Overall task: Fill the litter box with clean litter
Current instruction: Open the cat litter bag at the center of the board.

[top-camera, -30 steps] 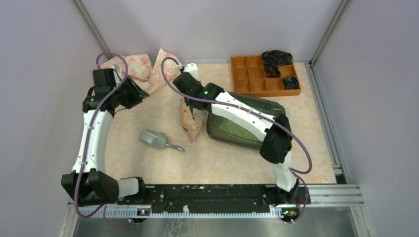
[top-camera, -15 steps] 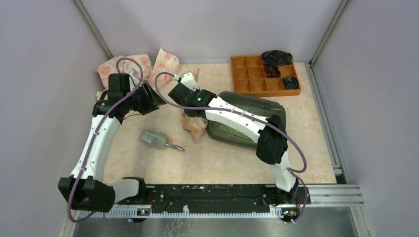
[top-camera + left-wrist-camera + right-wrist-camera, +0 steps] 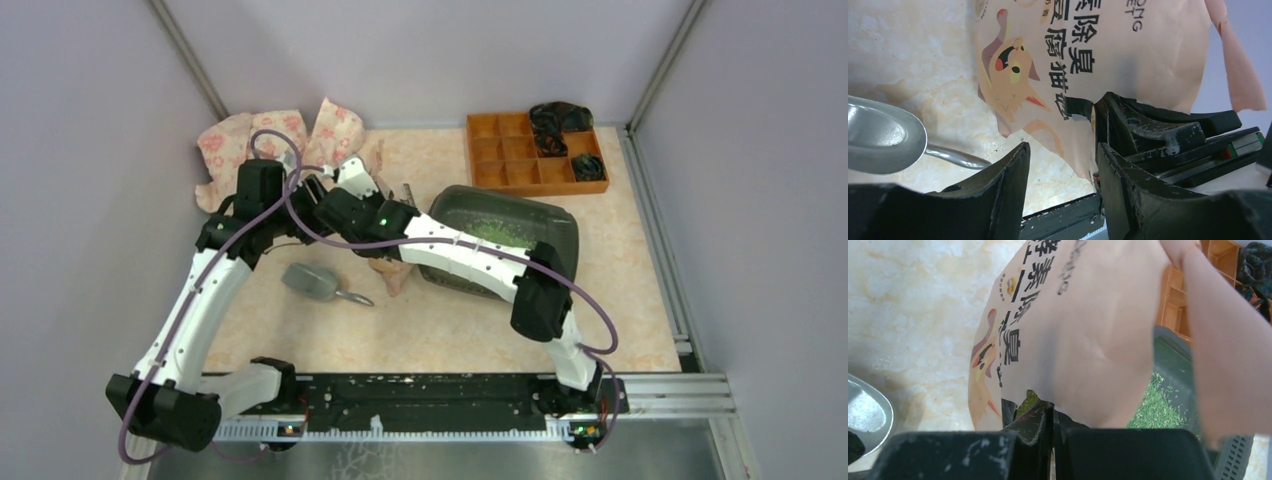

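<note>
Pouring stage, seemingly: right gripper (image 3: 1053,416) clamps the paper bag (image 3: 1088,340) beside the litter box (image 3: 566,235), its litter (image 3: 1160,407) sparse; left gripper (image 3: 1060,152), jaws apart, should next help tip it.

Metal scoop (image 3: 312,283) lies beside the printed bag (image 3: 1108,55).

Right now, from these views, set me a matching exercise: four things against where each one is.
1 metal scoop
2 clean litter
3 organiser tray
4 paper bag

A pinched in the right gripper
B far right corner of the table
C inside the litter box
D lying loose, nothing holding it

Pairs: 1-D, 2-C, 3-B, 4-A
</note>
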Motion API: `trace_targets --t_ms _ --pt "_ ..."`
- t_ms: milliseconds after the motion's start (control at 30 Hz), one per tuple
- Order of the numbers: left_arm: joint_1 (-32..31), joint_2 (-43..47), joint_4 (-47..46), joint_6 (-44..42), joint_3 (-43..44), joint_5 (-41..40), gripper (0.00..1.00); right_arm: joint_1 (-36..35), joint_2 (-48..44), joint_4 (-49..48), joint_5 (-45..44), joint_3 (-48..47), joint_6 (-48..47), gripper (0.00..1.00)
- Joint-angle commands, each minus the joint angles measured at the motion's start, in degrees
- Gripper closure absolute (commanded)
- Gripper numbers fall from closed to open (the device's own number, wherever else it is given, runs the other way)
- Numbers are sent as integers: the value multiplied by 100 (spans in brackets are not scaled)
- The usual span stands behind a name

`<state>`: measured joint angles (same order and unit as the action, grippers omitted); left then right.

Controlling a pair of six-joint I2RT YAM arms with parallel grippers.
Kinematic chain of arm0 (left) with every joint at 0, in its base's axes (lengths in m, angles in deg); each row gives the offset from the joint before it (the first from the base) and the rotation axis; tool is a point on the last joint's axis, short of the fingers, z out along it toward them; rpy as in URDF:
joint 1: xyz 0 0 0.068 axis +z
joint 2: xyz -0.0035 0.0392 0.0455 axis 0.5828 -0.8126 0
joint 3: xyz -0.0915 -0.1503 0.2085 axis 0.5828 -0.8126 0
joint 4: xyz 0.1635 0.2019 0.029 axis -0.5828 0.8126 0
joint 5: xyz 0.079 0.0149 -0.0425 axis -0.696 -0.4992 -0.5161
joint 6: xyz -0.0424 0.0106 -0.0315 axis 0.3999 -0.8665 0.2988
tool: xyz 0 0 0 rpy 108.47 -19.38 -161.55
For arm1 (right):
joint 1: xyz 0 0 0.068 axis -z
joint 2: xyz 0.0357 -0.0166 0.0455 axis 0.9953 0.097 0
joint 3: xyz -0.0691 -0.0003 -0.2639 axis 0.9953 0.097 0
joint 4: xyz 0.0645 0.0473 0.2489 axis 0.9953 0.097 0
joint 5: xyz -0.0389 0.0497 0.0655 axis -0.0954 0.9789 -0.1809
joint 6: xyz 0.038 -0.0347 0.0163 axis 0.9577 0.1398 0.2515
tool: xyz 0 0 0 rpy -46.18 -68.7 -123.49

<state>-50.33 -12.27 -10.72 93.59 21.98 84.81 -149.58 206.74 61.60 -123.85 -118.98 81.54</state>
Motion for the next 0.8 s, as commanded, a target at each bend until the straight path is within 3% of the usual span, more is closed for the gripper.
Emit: trace_targets --t_ms 0,500,767 --pt "-72 147 -80 193 -53 -142 41 -51 -511 -433 -91 -240 -27 100" --pt "-407 -4 -107 482 -215 -181 41 116 -1607 -2447 1109 1602 667 100" --pt "-685 -223 -208 711 -290 -507 42 131 -1717 -2503 1279 1752 870 100"
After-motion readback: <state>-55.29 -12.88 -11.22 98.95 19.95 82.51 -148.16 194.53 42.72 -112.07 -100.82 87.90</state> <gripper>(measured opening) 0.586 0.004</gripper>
